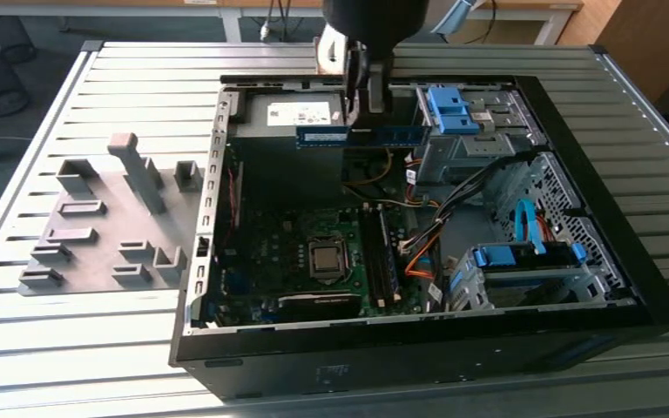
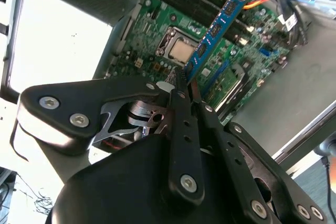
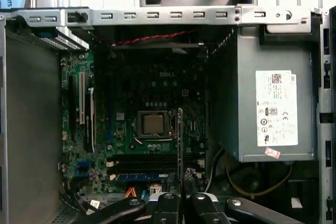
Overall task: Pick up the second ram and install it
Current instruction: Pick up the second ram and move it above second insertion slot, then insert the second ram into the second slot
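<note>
Clasping second ram [image 2: 215, 32] between fingers [image 2: 184, 114]

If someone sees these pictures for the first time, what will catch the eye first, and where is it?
The blue-green second ram, clamped in the gripper, hangs level over the open computer case in the exterior view. Under it the green motherboard lies on the case floor. A grey holder plate sits on the slatted table at the exterior view's left.
</note>
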You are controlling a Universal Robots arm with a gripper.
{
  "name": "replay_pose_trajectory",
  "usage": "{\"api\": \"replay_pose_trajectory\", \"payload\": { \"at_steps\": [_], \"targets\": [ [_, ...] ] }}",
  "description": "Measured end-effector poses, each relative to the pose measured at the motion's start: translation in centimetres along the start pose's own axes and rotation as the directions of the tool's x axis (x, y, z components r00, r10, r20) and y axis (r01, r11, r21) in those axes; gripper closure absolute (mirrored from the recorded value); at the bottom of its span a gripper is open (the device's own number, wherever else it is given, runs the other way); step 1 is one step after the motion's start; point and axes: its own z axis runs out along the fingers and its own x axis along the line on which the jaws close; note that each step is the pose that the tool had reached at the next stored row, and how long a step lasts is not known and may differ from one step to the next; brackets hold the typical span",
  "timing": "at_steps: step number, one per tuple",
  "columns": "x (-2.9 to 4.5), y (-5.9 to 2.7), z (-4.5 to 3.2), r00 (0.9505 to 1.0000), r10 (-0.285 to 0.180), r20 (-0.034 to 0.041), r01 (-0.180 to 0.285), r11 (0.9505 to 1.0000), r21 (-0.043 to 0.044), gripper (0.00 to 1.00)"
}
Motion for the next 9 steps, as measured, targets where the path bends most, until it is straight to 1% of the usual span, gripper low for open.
{"api": "replay_pose_trajectory", "payload": {
  "at_steps": [3, 9],
  "targets": [
    [-0.02, -0.60, 0.00, 1.0000, 0.000, 0.0000, 0.000, 1.0000, 0.0000, 0.86],
    [-0.02, -0.70, 0.00, 1.0000, 0.001, 0.0000, -0.001, 1.0000, 0.0000, 0.86]
  ]
}}
